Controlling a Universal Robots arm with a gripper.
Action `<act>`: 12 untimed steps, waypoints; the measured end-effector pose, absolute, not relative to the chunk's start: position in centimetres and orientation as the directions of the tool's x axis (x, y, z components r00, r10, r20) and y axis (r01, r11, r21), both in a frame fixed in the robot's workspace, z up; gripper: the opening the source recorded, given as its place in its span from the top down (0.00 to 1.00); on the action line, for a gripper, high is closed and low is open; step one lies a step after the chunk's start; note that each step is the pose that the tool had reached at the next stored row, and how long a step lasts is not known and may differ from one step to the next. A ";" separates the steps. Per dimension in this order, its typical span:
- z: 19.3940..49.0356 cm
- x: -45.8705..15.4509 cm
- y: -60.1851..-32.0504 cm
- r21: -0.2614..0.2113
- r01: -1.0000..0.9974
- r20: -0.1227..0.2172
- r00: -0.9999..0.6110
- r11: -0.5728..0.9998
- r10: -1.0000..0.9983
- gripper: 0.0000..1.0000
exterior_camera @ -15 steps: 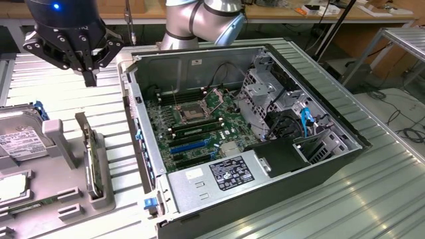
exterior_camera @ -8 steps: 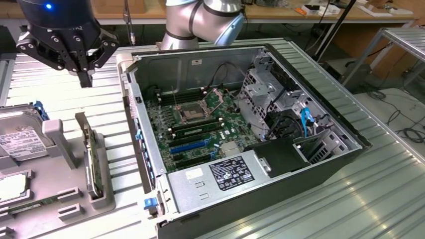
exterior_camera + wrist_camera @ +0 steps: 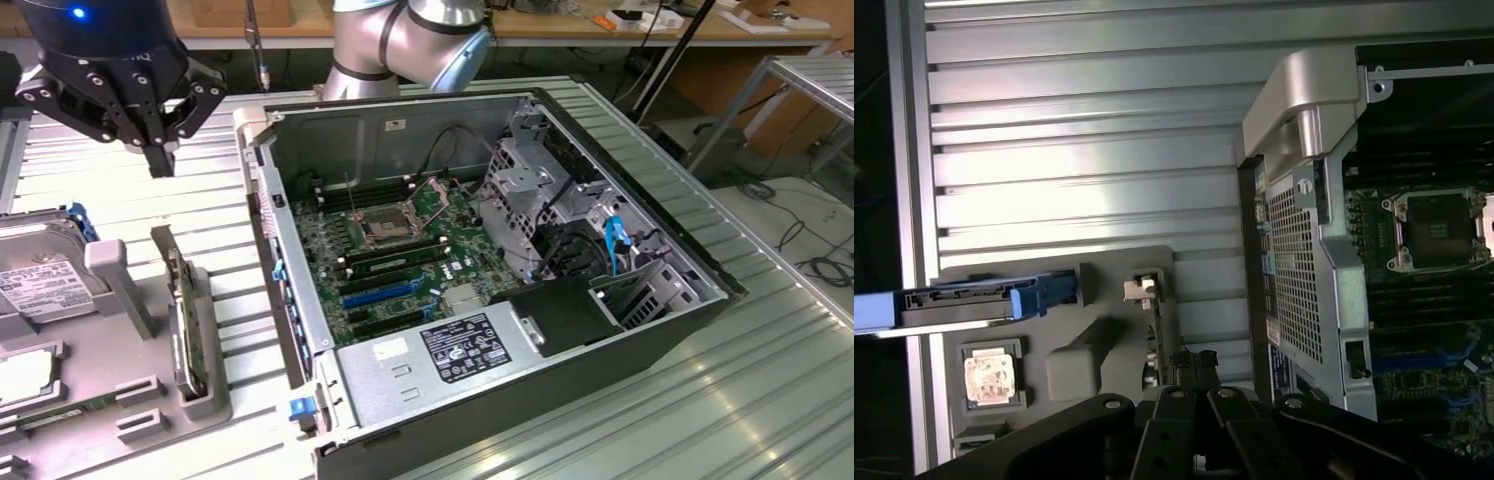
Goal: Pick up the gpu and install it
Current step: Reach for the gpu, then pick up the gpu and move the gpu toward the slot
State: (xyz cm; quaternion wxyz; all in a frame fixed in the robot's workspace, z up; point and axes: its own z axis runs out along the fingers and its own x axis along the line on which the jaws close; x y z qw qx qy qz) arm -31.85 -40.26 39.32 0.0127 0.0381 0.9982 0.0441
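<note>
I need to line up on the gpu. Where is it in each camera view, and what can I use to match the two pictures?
Exterior view: the gpu stands on edge in the grey holder, to the exterior view's left of the computer case.
Wrist view: the gpu appears edge-on in that holder, between the grey post and the case's perforated wall.
Shared landmark: the CPU socket inside the case.

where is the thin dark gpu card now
Exterior view's left: the thin dark gpu card stands on edge in the grey holder tray, between the silver hard drive and the open computer case.
</note>
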 end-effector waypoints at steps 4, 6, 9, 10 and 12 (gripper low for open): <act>39.3 -32.1 -40.3 0.089 0.075 -0.022 -0.997 0.993 0.077 0.89; 39.3 -32.4 -40.3 0.089 0.075 -0.022 -0.997 0.993 0.077 0.89; 39.3 -32.6 -40.3 0.089 0.075 -0.022 -0.997 0.993 0.077 0.89; 39.3 -32.6 -40.3 0.089 0.075 -0.022 -0.997 0.993 0.077 0.89; 39.3 -32.6 -40.3 0.089 0.075 -0.022 -0.997 0.993 0.077 0.89</act>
